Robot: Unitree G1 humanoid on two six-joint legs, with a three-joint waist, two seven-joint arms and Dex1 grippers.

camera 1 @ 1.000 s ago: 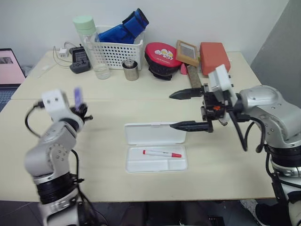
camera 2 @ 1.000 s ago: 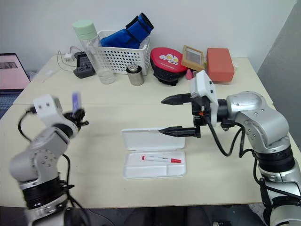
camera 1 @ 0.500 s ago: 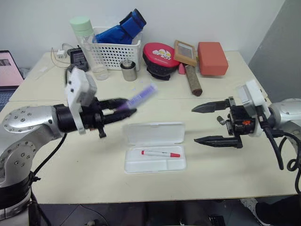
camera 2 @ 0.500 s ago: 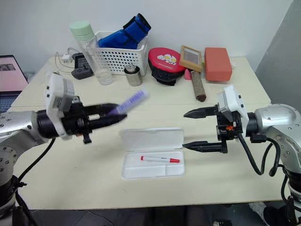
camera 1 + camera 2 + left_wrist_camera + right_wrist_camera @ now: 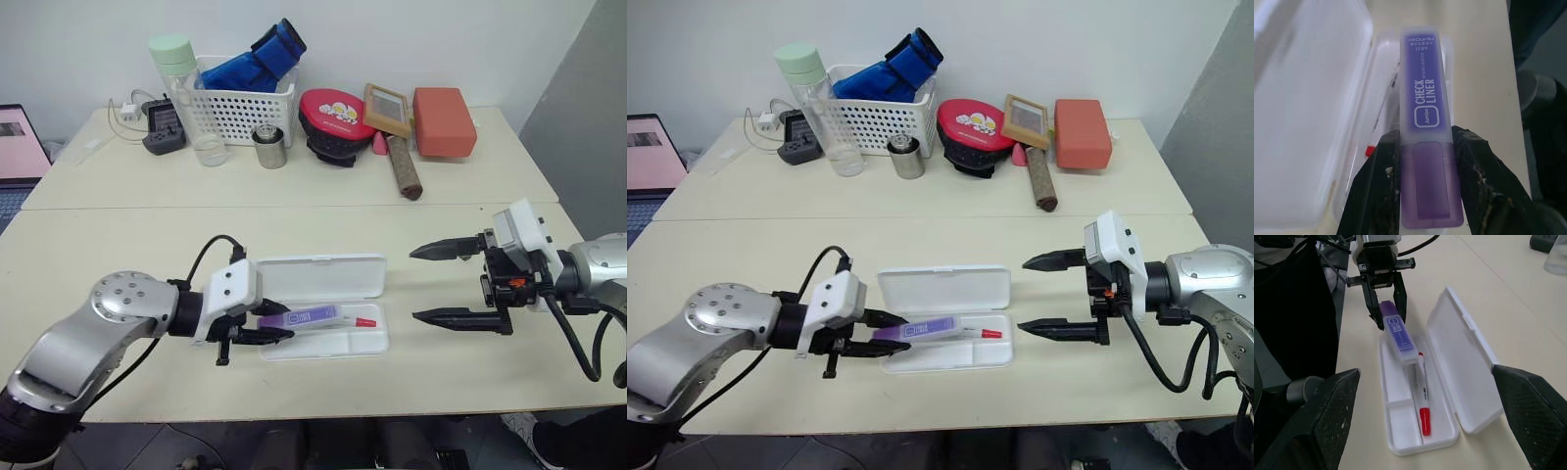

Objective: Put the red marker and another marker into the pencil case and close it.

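The open case at frame centre holds the red marker. My left claw grips the purple marker over its tray; my right claw, right of it, gapes empty.

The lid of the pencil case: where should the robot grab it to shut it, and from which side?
Probably the lid's long free edge, the far one, away from the hinge. The lid stands open, tilted up off the table, behind the tray, so pushing that edge up and forward swings it over. The open right pincer is the free one; come from the far side, once the purple marker is released.
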